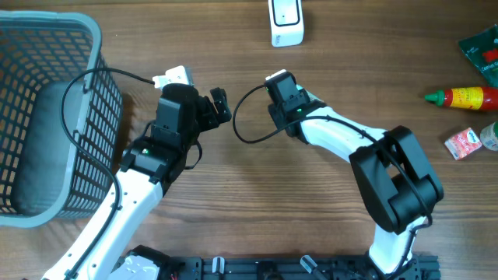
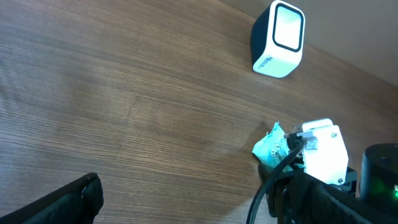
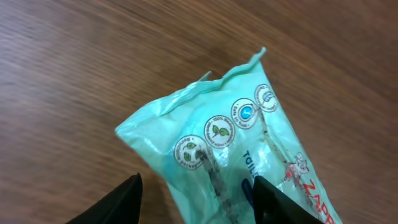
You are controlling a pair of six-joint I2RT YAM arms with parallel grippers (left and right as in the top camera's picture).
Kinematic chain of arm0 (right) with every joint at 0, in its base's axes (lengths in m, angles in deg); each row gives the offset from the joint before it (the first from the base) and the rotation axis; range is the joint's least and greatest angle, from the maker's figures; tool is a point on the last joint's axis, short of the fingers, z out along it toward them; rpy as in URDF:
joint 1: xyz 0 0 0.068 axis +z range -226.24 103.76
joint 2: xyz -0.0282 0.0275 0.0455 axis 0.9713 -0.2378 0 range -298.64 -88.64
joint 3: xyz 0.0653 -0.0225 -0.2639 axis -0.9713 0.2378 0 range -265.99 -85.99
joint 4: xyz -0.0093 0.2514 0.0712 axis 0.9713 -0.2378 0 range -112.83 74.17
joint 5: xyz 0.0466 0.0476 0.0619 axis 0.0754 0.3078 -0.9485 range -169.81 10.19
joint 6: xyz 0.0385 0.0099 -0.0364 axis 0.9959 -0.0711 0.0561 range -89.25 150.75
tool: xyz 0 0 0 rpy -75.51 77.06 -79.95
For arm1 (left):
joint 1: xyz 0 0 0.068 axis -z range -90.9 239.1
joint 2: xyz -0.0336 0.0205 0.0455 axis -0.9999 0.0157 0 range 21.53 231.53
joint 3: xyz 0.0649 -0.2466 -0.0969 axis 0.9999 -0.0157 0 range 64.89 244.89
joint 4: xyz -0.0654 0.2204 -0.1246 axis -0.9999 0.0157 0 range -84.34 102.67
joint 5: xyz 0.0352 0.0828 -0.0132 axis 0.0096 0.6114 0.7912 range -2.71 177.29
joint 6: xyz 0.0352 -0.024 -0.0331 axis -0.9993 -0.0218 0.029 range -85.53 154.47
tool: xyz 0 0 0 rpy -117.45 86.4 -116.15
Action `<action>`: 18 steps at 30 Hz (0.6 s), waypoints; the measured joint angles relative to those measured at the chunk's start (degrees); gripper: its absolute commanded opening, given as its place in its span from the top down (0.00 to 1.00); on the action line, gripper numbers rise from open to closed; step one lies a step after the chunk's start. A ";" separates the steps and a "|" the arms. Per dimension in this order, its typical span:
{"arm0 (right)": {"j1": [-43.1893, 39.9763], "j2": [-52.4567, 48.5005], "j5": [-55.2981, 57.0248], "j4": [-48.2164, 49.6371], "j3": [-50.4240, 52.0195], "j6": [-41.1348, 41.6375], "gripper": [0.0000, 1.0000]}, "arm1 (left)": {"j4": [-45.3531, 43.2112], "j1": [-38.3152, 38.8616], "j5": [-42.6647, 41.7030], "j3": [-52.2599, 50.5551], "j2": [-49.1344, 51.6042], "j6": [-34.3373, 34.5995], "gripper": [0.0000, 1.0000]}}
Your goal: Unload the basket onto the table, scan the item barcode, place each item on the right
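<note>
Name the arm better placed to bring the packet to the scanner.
Right. The right claw straddles the edge of the mint-green plastic packet, with the white box-shaped barcode scanner just ahead. The left claw stands open, empty, off to the side.

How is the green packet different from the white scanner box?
The green packet is mint, soft and crinkly; the white scanner box is smooth and blocky. Part of the packet lies between the fingers of the right gripper; the scanner stands alone, untouched. Both are above the same wooden table.
</note>
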 measured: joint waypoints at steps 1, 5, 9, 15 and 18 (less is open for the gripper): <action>0.00 -0.13 0.59 0.13 0.00 -0.09 0.55 | 0.00 0.00 0.00 0.00 0.00 0.00 0.00; 0.00 -0.61 2.56 0.35 -0.15 -0.22 0.57 | -0.02 0.00 0.00 0.00 0.00 0.00 0.00; 0.07 -0.85 3.93 0.33 -0.17 -0.33 0.39 | 0.00 0.00 0.00 0.00 0.00 0.00 0.00; 0.04 -1.36 9.09 0.02 -0.39 -0.24 0.33 | 0.00 0.00 0.00 0.00 0.00 0.00 0.00; 0.15 -1.38 10.12 -0.07 -0.42 -0.50 0.35 | 0.00 0.00 0.00 0.00 0.00 0.00 0.00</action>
